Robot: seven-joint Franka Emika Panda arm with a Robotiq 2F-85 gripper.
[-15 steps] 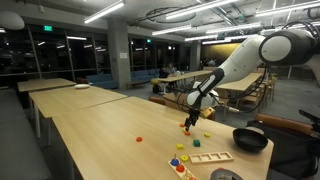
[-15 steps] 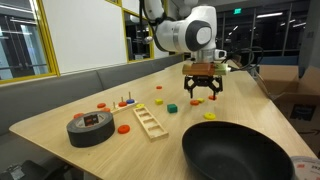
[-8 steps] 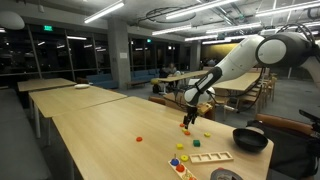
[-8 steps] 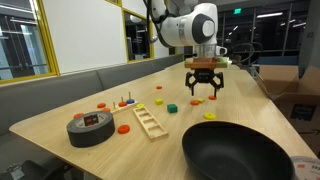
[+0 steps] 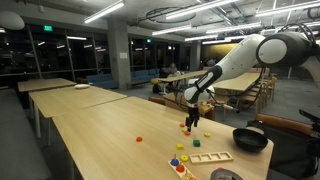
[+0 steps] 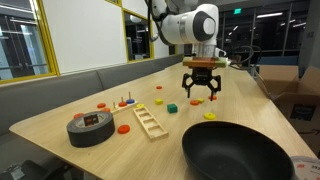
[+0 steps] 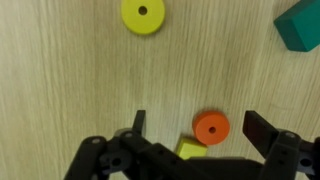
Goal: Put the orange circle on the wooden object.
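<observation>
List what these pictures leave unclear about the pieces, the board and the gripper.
- Teal block: cut off at the wrist view's corner.
- Yellow piece: partly hidden under the gripper, wrist view.
- Wooden board: recess shapes too small in both exterior views.
- Orange circle: too small to pick out in exterior views.

Black bowl (image 6: 240,155), grey tape roll (image 6: 90,128), yellow disc (image 7: 128,18), teal block (image 7: 302,25) on table (image 6: 150,155).
</observation>
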